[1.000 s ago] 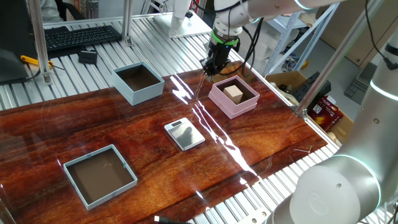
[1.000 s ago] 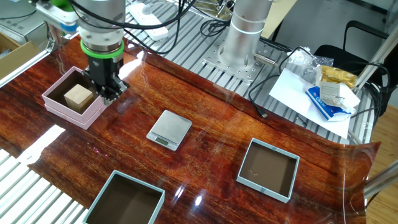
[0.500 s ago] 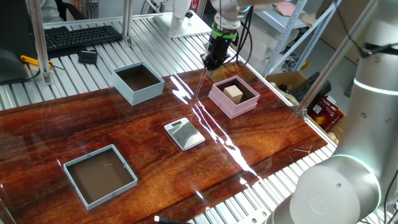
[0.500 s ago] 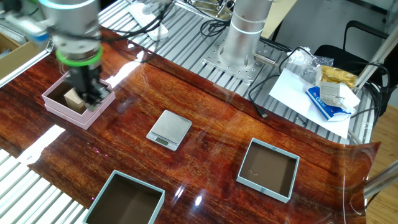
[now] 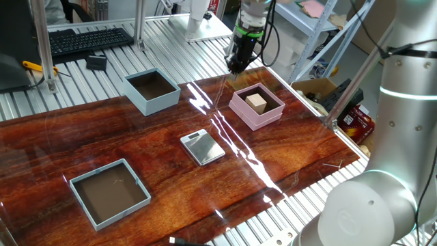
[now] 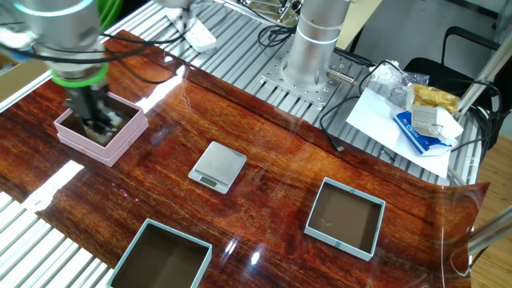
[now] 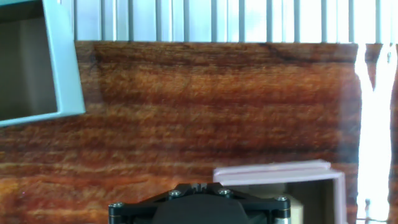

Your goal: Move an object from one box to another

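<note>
- Grey-blue tray [image 5: 109, 192] sits lower left on the table [image 5: 287, 157]; silver scale [image 5: 203, 147] at centre.
- Wooden cube [image 5: 257, 102] lies inside the pink box [image 5: 256, 107], centre right.
- Hand [image 5: 236, 66], clenched and empty, hangs just beyond the pink box.
- Light blue box [image 5: 151, 90] sits upper left.

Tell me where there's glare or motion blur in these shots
One fixed view: a white glare streak runs across the glossy table beside the scale. The other fixed view: the arm over the pink box is motion-blurred. Hand view: a blown-out glare band down the right edge; the light blue box looks slightly soft.
</note>
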Controlling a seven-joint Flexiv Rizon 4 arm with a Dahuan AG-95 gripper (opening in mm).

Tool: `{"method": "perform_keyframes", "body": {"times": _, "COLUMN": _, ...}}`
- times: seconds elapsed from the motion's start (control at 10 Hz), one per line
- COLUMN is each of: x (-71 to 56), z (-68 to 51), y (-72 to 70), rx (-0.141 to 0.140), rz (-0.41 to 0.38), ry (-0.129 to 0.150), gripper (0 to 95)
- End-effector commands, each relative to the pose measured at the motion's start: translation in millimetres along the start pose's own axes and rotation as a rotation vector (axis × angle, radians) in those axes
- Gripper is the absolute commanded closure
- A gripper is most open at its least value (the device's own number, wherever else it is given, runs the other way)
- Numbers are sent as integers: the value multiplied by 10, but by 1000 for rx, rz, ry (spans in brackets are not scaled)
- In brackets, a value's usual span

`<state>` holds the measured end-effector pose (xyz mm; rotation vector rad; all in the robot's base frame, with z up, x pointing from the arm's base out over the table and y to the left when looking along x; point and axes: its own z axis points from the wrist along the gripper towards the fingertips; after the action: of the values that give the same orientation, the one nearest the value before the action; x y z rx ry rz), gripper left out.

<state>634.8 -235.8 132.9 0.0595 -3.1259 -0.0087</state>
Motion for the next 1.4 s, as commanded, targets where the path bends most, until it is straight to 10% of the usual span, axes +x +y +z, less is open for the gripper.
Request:
{"method": "perform_keyframes", "body": {"times": 0.1, "x": 15, "z": -10, "y": 1, "rx": 11, "rz": -2, "ry": -11, "gripper": 950}}
{"method": "perform_keyframes", "body": {"times": 1.4, "x": -436, "z": -52, "y": -413, "rx": 5, "rz": -12, "ry": 2, "gripper": 950}}
